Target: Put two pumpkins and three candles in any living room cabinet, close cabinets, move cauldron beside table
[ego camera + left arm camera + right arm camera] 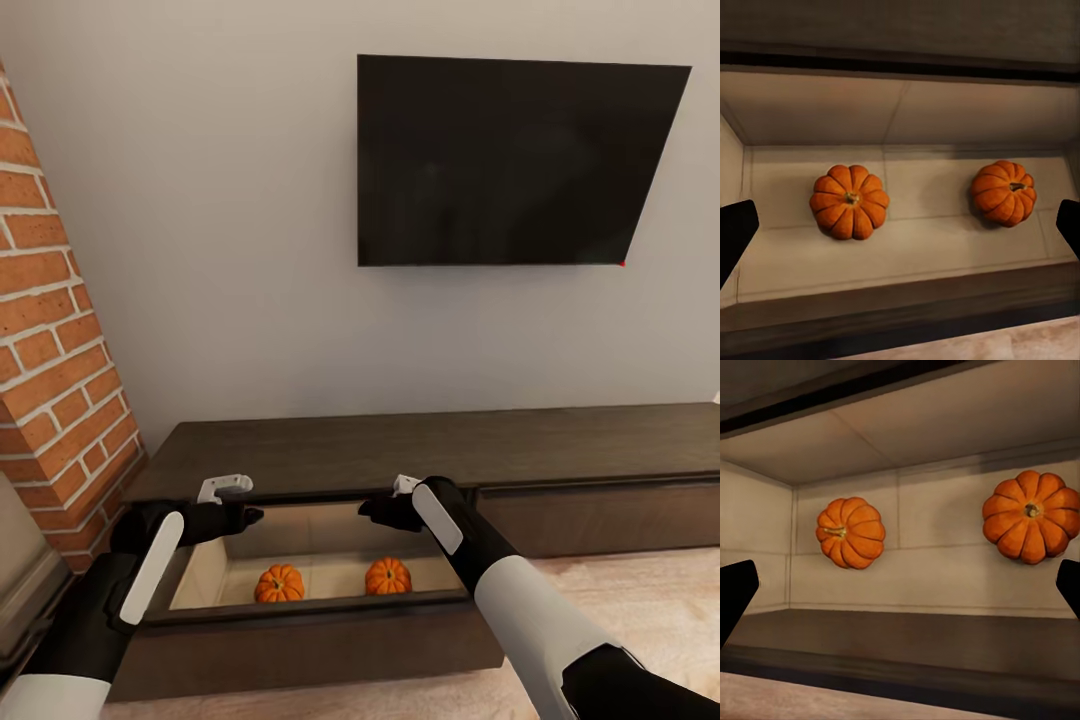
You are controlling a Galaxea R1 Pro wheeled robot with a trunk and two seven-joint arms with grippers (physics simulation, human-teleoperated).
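The dark-brown cabinet (420, 445) has its left pull-out front (300, 640) drawn open, showing a pale beige interior (330, 572). Two orange pumpkins sit side by side on its floor, one at the left (279, 583) (849, 201) (850, 532) and one at the right (388, 576) (1003, 193) (1031, 516). My left gripper (250, 517) hovers open over the compartment's back left. My right gripper (372, 510) hovers open over its back right. Both are empty and above the pumpkins, apart from them. Black fingertips (735, 232) (735, 589) stand wide at the wrist views' edges.
A black TV (515, 160) hangs on the pale wall above the cabinet. A brick column (50, 400) rises at the left, close to my left arm. A second cabinet front (600, 515) to the right is shut. Light floor (640, 600) lies at the right.
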